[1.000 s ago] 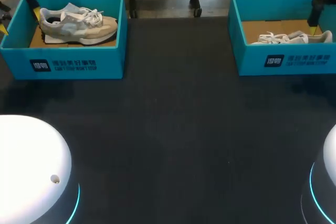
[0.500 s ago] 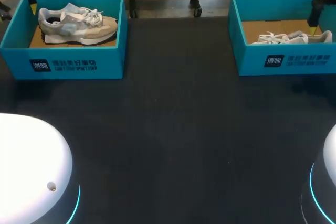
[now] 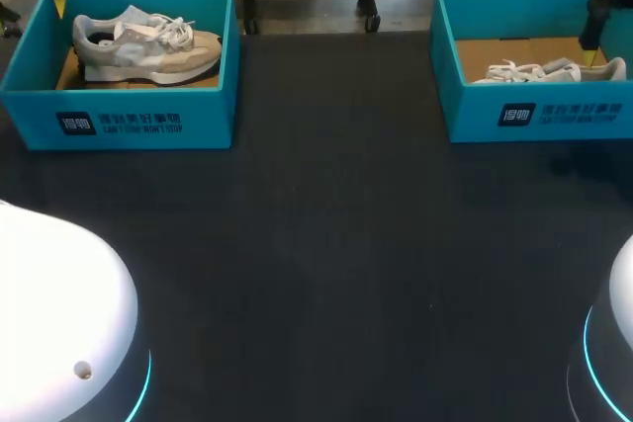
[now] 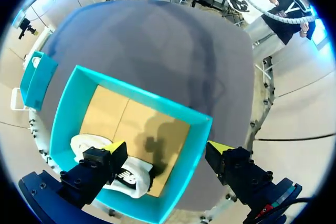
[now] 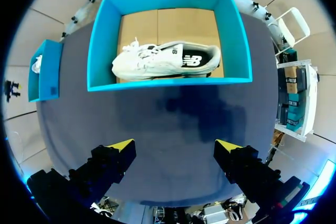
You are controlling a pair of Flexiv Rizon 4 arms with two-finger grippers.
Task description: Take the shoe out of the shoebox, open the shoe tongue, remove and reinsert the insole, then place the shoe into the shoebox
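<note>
Removal not begun; left gripper [image 4: 165, 148], right gripper [image 5: 174, 145] held open, empty; shoe [image 5: 163, 60] in shoebox [image 5: 168, 83] ahead of right jaws to be grasped.

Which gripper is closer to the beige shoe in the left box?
Left. The left gripper is open by the shoe's heel; the right gripper is across the table, near the other box.

Bright, even overhead light. The left hand [image 4: 167, 147] softly shadows the shoebox [image 4: 113, 111] floor. The left arm's base [image 3: 54, 303] glares white.
</note>
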